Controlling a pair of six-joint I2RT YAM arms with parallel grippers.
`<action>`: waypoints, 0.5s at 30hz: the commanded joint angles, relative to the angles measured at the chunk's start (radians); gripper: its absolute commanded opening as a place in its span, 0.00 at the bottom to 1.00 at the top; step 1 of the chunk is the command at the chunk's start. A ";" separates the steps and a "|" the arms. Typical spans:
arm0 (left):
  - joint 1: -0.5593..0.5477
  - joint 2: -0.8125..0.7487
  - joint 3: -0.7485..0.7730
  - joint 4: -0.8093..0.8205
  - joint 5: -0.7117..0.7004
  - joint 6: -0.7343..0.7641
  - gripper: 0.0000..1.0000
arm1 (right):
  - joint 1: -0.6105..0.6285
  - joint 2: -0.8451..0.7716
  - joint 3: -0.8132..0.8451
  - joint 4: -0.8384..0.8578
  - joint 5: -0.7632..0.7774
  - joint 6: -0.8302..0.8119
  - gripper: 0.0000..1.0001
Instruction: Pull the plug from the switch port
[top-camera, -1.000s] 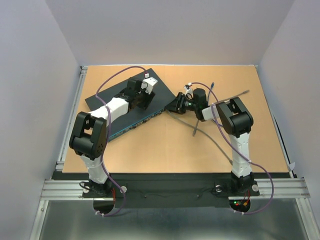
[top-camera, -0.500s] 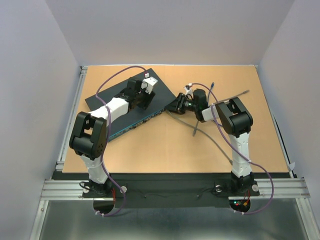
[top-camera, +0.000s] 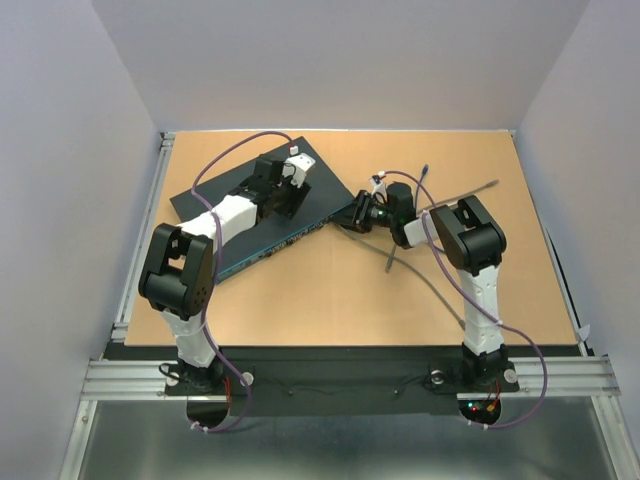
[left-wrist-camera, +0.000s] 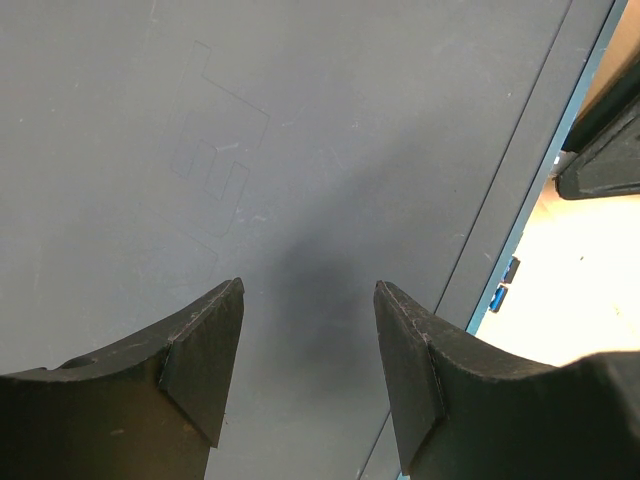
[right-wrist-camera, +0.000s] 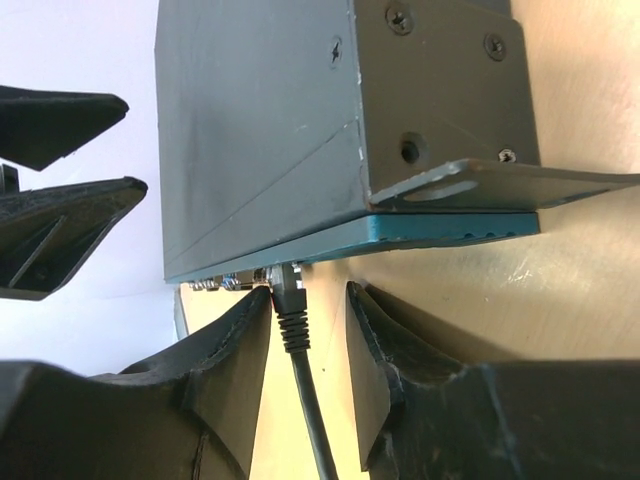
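The plug (right-wrist-camera: 284, 284) sits in the switch (right-wrist-camera: 260, 130) at its 3 o'clock end, small n hard w/ a bendy cord (right-wrist-camera: 308, 405), so I'd pinch its ribbed neck w/ my right gripper (right-wrist-camera: 307, 300), fingers apart each side, while my left gripper (left-wrist-camera: 310, 290), also apart, is over the heavy-looking box.

Tan wooden tabletop (top-camera: 330, 290); pale lavender walls (top-camera: 340, 60); aluminium rail (top-camera: 330, 375).
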 joint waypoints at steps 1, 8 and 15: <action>-0.004 -0.019 -0.015 0.029 0.005 0.006 0.66 | 0.008 -0.008 0.029 0.006 0.040 0.008 0.41; -0.004 -0.019 -0.015 0.029 0.008 0.003 0.66 | 0.009 0.030 0.059 0.052 0.049 0.079 0.37; -0.004 -0.024 -0.018 0.029 0.008 0.004 0.66 | 0.009 0.030 0.059 0.052 0.084 0.089 0.20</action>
